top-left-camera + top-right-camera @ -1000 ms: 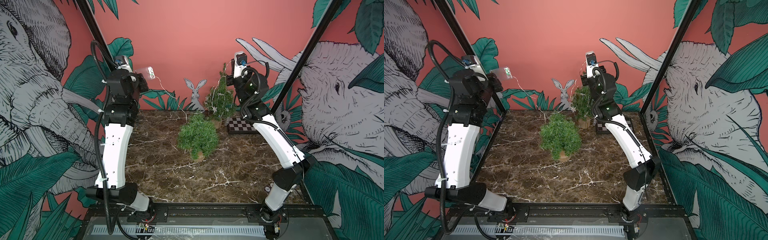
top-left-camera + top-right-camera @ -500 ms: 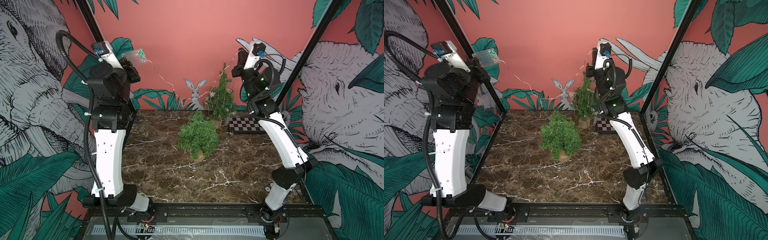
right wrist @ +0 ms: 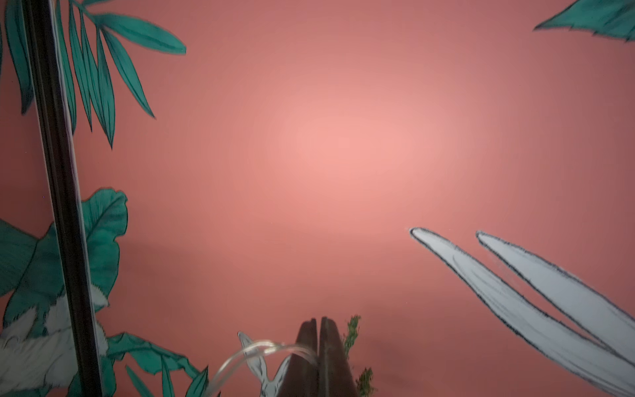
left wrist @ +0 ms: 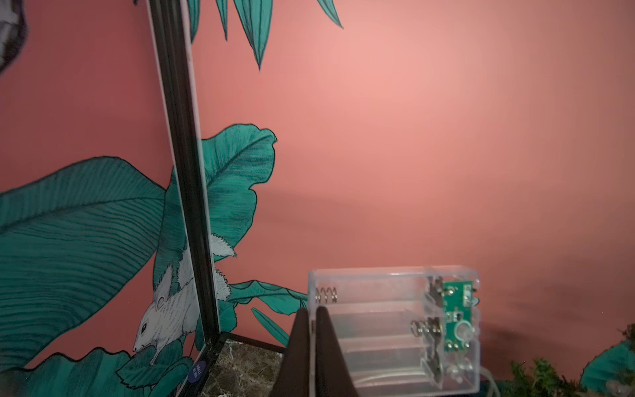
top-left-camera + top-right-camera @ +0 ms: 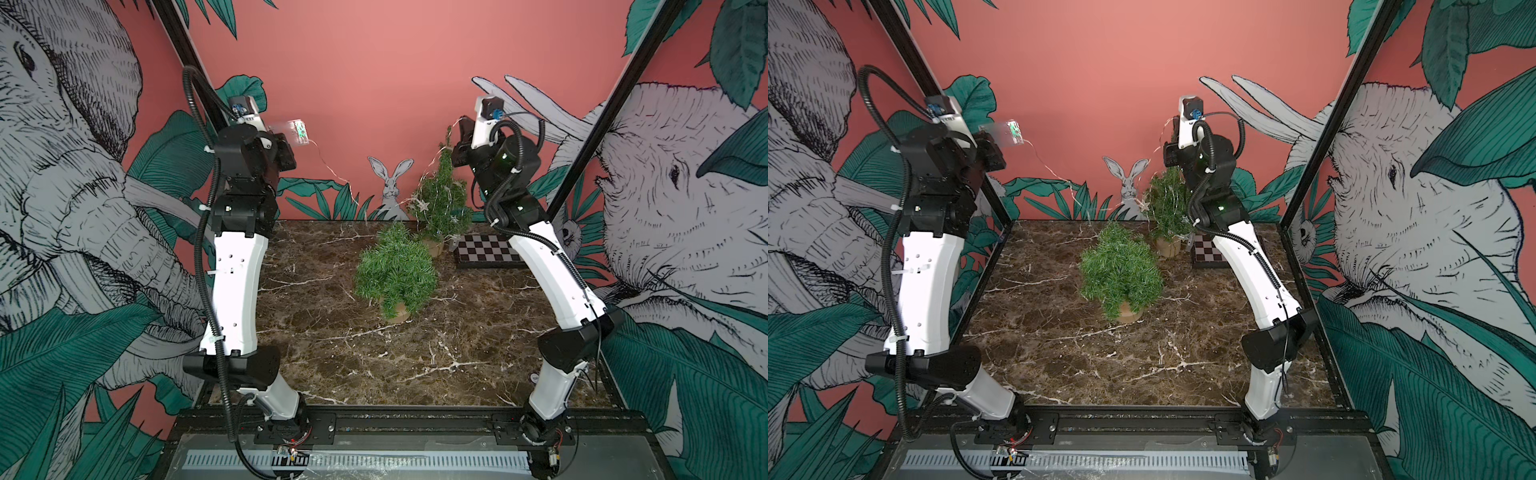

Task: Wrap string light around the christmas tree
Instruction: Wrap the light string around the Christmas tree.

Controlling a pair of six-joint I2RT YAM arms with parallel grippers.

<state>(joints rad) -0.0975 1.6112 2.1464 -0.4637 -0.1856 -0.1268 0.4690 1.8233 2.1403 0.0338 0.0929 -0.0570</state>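
Two trees stand on the table: a bushy near tree in the middle, quite bare, and a slimmer far tree at the back, more to the right. Some turns of the string lie already on the far tree, so I judge that the wrapping is partly done there; how many turns exactly I cannot tell, because the wire is too thin. A long free part of the string is not yet wound: it hangs in the air from the far tree toward the left, up to the clear box for the batteries. The left gripper has its jaws closed on the edge of this box and holds it high at the far left, near the wall. The right gripper is pinched tight on the wire, just beside the top of the far tree. What is left, I think, is to bring the free part around this tree and then to put the box down. In the way: the near tree stands just in front of the far one, a checkered board lies on its right, and the wall is close behind, so there is little room to pass around
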